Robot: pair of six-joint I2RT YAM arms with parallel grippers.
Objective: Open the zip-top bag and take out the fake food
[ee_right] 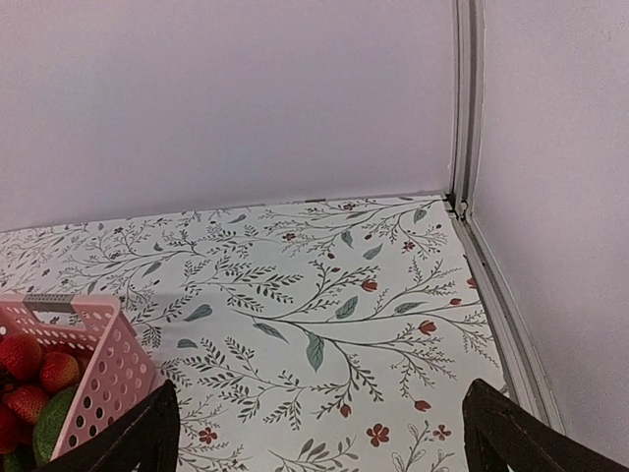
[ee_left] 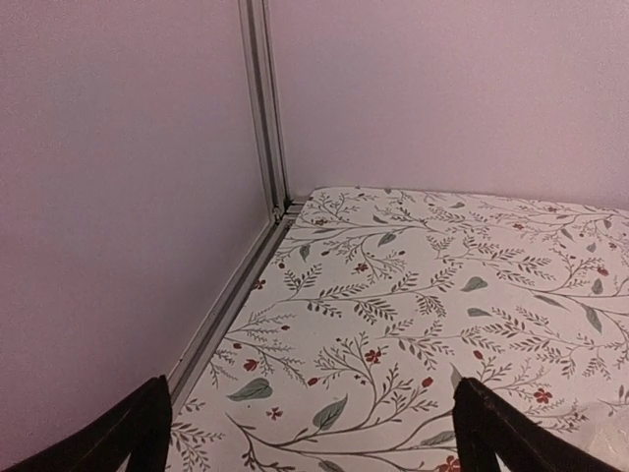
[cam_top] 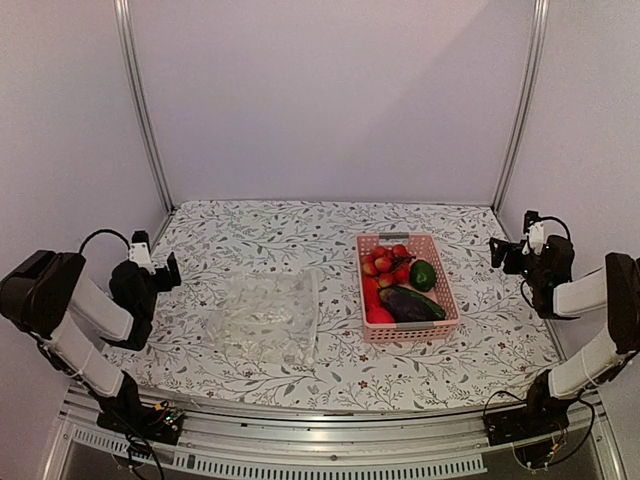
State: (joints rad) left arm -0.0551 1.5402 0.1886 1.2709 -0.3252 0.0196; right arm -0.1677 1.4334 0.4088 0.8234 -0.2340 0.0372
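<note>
The transparent zip-top bag [cam_top: 265, 317] lies flat and empty-looking on the floral table, left of centre. The fake food [cam_top: 398, 283] (red berries, green avocado, dark eggplant, cucumber) sits in the pink basket [cam_top: 443, 285] to its right; some of it [ee_right: 29, 393] also shows in the right wrist view. My left gripper [cam_top: 168, 268] is open and empty at the left table edge, apart from the bag, with only its fingertips [ee_left: 147, 423] showing in the left wrist view. My right gripper [cam_top: 503, 250] is open and empty at the right edge, right of the basket.
Metal frame posts stand at the back left corner [ee_left: 265, 108] and the back right corner [ee_right: 464, 98]. Plain walls close the back and sides. The pink basket's rim [ee_right: 93, 334] sits by my right gripper's left finger.
</note>
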